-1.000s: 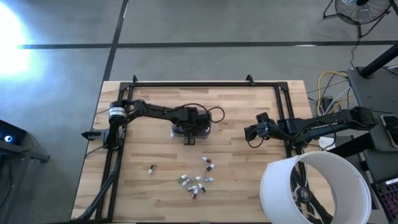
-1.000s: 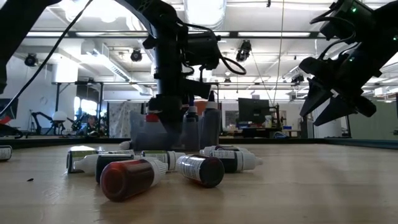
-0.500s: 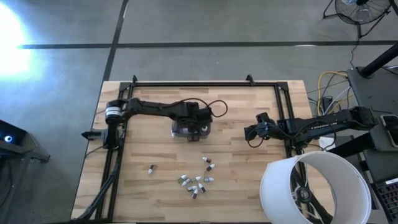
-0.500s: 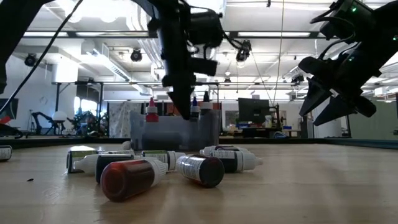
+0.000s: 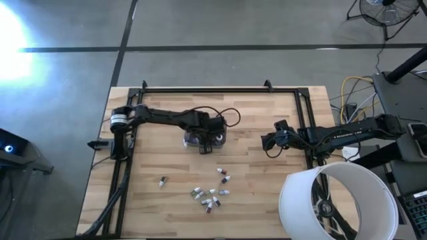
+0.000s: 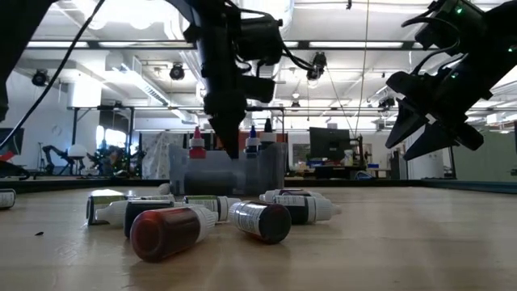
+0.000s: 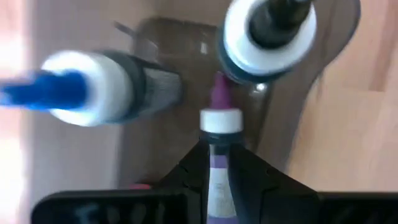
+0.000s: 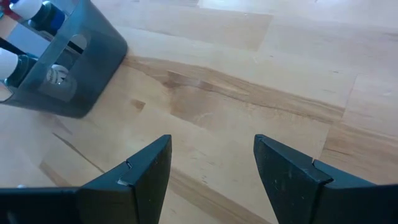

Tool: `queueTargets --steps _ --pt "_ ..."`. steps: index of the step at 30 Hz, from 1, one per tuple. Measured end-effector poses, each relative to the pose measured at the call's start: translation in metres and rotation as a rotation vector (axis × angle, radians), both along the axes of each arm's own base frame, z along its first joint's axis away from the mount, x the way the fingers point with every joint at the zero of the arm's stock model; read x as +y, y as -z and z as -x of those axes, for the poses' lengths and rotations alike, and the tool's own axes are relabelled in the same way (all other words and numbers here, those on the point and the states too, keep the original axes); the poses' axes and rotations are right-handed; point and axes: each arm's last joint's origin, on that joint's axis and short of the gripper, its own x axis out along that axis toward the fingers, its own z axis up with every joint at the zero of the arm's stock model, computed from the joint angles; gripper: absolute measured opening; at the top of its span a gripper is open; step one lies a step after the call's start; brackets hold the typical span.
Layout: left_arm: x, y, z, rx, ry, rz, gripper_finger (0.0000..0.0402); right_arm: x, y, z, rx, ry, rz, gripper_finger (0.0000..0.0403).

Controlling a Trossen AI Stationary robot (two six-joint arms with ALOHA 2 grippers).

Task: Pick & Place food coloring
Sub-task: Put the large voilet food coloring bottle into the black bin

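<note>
Table (image 5: 267, 193): one tub (image 5: 195, 139), two grippers

Grey translucent tub (image 5: 203, 138) on wooden table (image 5: 160, 160), white drum (image 5: 337, 200) beside it

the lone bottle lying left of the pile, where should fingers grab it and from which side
Grip the lone bottle across its body, coming straight down from above. It lies flat on the table with bare wood all round, apart from the pile, so nothing blocks the fingers.
</note>
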Motion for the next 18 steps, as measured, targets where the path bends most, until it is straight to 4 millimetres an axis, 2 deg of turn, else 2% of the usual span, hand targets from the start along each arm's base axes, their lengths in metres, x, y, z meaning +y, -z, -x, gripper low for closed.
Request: queueTargets --steps 4,12,18 --pt "0.001 0.008 -0.004 -0.028 -0.034 0.022 0.0054 0.000 0.000 0.000 -0.001 0.002 -0.002 0.0221" --pt "0.001 0.021 -0.009 -0.016 -0.001 0.037 0.0137 0.000 0.000 0.000 -0.008 0.002 -0.006 0.0221" --pt "0.002 0.029 -0.012 -0.017 0.015 0.035 0.0152 0.000 0.000 0.000 -0.008 0.002 -0.006 0.0221"
